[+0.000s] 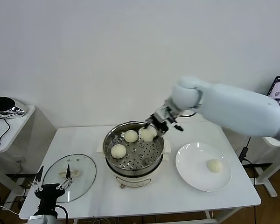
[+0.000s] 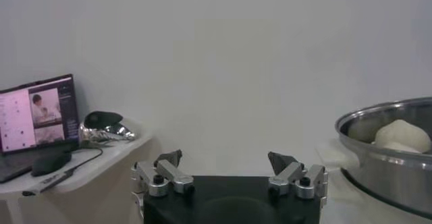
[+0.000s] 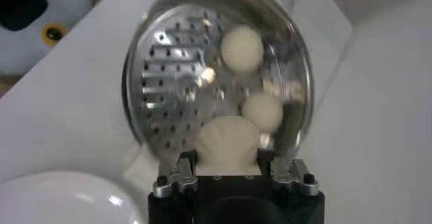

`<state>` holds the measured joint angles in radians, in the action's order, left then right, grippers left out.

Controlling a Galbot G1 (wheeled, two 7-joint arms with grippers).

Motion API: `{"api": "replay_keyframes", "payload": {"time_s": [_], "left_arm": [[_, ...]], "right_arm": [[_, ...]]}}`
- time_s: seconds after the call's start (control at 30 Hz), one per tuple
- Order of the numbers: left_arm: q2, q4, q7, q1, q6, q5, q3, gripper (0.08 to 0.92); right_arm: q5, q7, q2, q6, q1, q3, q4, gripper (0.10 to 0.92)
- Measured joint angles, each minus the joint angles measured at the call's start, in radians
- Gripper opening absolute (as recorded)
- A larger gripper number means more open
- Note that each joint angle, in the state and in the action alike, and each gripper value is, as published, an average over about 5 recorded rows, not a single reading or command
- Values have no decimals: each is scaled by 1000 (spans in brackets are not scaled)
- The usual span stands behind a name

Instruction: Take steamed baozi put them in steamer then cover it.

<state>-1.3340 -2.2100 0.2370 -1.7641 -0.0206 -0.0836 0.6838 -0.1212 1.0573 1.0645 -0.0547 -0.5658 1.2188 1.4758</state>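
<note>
The right hand reaches over the steamer, its fingers closed around a baozi just above the perforated tray, beside two others already inside. The left hand hangs spread wide (idle) beside the cover, left of the steamer; one bun waits on the plate to its right.

The right gripper grips the steamed baozi between its jaws: its fingertips are on either side of that bun in the right wrist view. The plate beside those jaws is cut off by the picture's edge. In the left wrist view, the steamer beyond the left gripper is cut off too, showing only 2 buns.
</note>
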Motion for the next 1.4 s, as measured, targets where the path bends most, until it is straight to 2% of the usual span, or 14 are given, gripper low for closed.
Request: {"api": "replay_keyframes", "payload": {"time_s": [0.27, 0.67, 0.77, 1.03, 1.23, 1.4], "left_arm": [[-6, -10, 2, -11, 8, -7, 11, 823], [-13, -8, 2, -11, 13, -5, 4, 823], [-14, -7, 2, -11, 14, -5, 4, 823], [-12, -4, 2, -11, 16, -4, 2, 823], [-6, -2, 2, -6, 16, -6, 2, 823], [3, 1, 1, -4, 17, -7, 2, 823]], "right_arm": [[108, 5, 103, -131, 11, 60, -27, 568], [222, -8, 145, -245, 45, 99, -16, 571], [233, -7, 145, -259, 47, 105, -11, 605], [242, -7, 129, -281, 36, 101, 3, 802], [222, -3, 83, -234, 1, 67, 20, 822], [173, -2, 2, -89, -38, 44, 44, 823]]}}
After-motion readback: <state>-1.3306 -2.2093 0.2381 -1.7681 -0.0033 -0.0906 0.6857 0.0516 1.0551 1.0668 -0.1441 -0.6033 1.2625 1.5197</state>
